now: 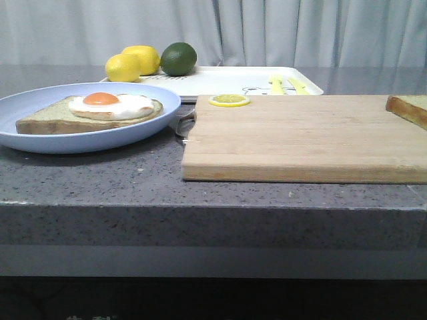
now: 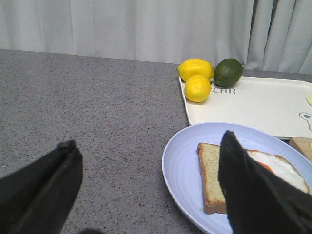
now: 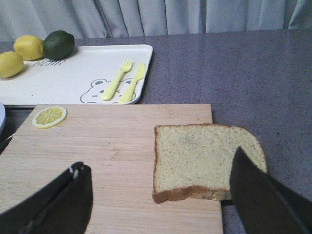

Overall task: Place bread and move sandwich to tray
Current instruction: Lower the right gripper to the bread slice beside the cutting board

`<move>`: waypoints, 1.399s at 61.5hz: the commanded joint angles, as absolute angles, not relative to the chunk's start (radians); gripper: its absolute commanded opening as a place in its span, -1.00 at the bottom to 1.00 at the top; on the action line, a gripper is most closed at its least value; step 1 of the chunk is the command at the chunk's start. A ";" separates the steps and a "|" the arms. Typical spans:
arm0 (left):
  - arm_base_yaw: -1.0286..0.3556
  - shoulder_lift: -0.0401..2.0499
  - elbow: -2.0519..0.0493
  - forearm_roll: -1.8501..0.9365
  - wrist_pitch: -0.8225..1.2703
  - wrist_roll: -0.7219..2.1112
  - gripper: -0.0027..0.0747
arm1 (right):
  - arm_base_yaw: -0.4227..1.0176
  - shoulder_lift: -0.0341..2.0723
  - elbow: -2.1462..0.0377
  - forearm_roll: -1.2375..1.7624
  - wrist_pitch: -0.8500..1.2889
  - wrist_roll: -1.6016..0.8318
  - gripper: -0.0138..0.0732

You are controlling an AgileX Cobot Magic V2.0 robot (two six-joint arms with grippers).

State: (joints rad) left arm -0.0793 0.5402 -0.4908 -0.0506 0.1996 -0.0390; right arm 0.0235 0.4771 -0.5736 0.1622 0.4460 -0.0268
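left hand [image 2: 146, 190]: matte black tapered fingers | right hand [image 3: 161, 195]: same black, wedge-shaped, small pale fleck

Left gripper [image 2: 146, 185] spread wide, sandwich [image 2: 243, 170] on blue plate [image 2: 180, 165] (egg-topped), tray [image 2: 253, 105] beyond

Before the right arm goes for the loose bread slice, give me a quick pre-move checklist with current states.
1. Right gripper open: ok, fingers spread wide.
2. Bread reachable: ok, it lies flat on the cutting board, its right side overhanging the board's edge.
3. Bread free of clutter: ok, the lemon slice sits at the far corner.
4. Target ready: ok, the plate holds one slice topped by the fried egg, uncovered.
5. Left gripper out of the way: cannot tell, it is open, with one finger over the plate.
6. Tray space: ok, middle is bare.
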 commanded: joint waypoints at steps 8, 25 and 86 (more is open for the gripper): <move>-0.078 0.547 -0.527 -0.051 0.121 -0.047 0.39 | -0.002 0.708 -0.803 0.133 0.523 -0.028 0.68; -0.078 0.547 -0.527 -0.051 0.121 -0.047 0.23 | -0.218 1.002 -1.013 0.105 0.618 0.007 0.68; -0.078 0.547 -0.527 -0.051 0.121 -0.047 0.20 | -0.524 1.658 -1.331 0.722 1.053 -0.493 0.68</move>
State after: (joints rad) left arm -0.0793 0.5402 -0.4908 -0.0506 0.1996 -0.0390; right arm -0.5083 1.6849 -1.2969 0.5912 1.0209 -0.4164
